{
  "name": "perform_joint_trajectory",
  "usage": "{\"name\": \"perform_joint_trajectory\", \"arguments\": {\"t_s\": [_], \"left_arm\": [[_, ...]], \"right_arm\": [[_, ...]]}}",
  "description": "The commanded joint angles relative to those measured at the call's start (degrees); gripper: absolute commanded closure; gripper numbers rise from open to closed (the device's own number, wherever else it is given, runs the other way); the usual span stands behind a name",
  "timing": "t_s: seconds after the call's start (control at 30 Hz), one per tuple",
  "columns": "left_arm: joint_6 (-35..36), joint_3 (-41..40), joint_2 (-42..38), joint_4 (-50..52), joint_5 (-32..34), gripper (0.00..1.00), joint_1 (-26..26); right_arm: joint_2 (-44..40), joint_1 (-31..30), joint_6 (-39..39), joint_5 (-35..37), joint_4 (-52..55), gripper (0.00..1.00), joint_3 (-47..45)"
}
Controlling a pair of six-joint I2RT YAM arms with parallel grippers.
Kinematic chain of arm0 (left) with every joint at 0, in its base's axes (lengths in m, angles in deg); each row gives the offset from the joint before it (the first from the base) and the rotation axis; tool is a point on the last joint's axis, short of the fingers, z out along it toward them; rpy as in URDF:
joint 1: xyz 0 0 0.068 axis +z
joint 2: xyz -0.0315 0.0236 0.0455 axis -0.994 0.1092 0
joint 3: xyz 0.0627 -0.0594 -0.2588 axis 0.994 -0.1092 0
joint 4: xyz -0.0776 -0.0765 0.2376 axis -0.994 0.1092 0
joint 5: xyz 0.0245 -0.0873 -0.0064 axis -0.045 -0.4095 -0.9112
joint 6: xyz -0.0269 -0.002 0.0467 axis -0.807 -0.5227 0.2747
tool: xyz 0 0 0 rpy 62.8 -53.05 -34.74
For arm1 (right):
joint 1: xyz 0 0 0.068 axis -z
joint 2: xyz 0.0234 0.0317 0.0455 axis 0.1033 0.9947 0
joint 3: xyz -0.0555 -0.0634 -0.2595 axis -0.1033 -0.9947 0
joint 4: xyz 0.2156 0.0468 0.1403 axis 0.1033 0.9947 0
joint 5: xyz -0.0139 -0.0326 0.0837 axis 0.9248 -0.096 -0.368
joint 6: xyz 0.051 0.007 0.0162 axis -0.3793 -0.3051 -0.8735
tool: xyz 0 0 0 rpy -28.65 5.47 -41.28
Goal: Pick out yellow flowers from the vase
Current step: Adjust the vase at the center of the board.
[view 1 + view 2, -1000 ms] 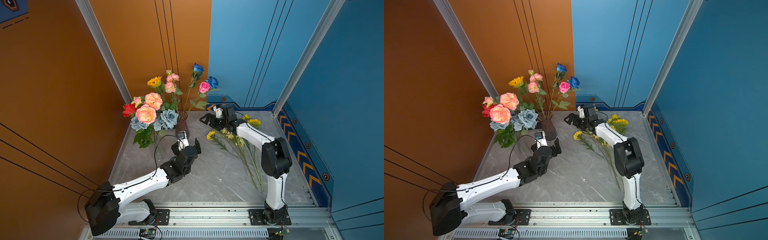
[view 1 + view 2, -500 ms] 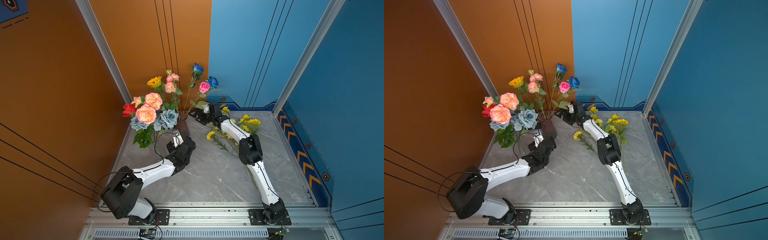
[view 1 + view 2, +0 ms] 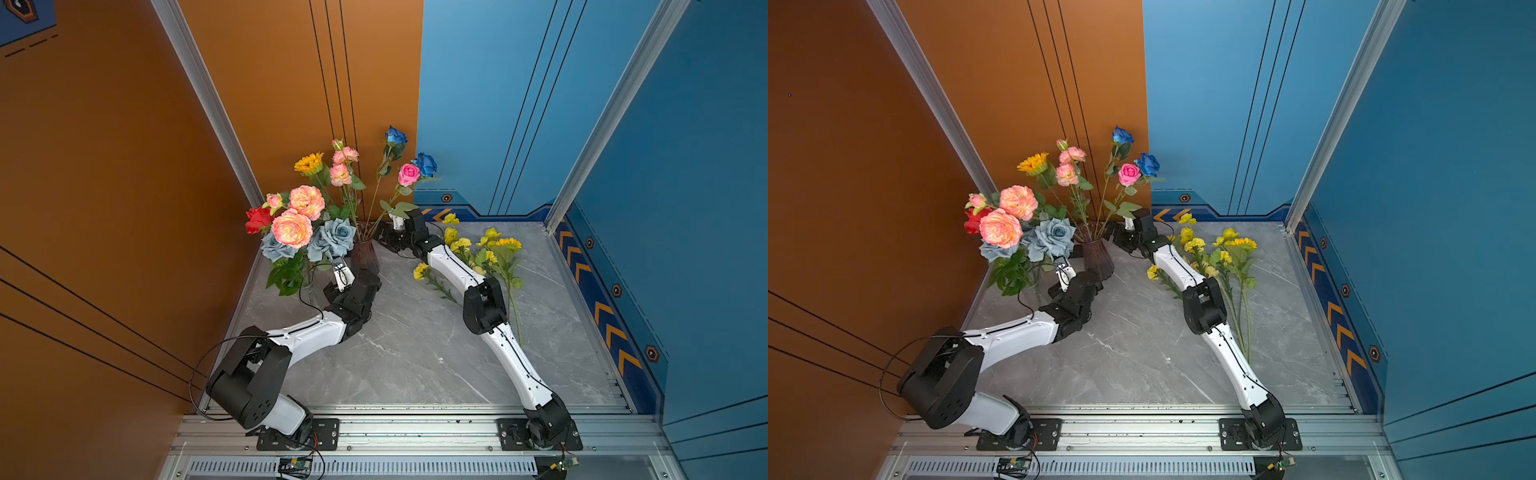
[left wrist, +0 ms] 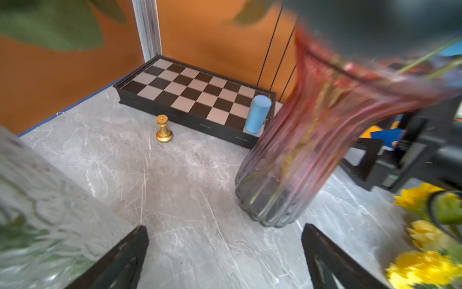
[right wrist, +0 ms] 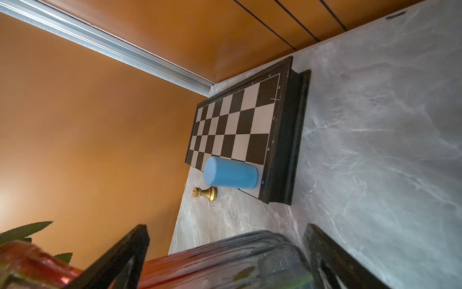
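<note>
Bright colours on a grey marbled surface (image 3: 407, 357)
Yellow flowers (image 3: 460, 245), green stems; vase (image 4: 300, 150) pinky red fading to grey; chessboard (image 4: 195, 90) in black and cream checks; blue tube (image 4: 258, 113); gold chess piece (image 4: 163, 130)
</note>
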Motion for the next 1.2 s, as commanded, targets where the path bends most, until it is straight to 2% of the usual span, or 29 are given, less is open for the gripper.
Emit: {"name": "perform_joint_trajectory", "arguments": {"t_s": [0.0, 0.3, 0.67, 0.9, 1.17], "left_arm": [[-1.6, 1.0, 2.5, -0.2, -2.0, 0.02, 1.5], [-1.8, 4.0, 6.3, -0.3, -3.3, 0.02, 4.9], [-0.4, 5.6, 9.0, -0.4, -4.4, 0.02, 8.5], [0.2, 6.0, 9.6, -0.3, -4.7, 0.02, 9.2], [0.7, 6.8, 11.4, -0.4, -4.7, 0.02, 10.0]], "right_arm": [[0.0, -0.4, 1.5, 0.8, -2.2, 0.0, 0.3], [-3.6, -0.6, 3.6, -1.0, -2.2, 0.0, -4.7], [-11.8, -1.2, 8.9, -1.8, -2.2, 0.0, -17.1], [-18.0, -2.1, 12.4, -0.3, -2.3, 0.0, -25.8], [-22.2, -2.6, 13.9, 0.1, -2.9, 0.0, -31.6]]}}
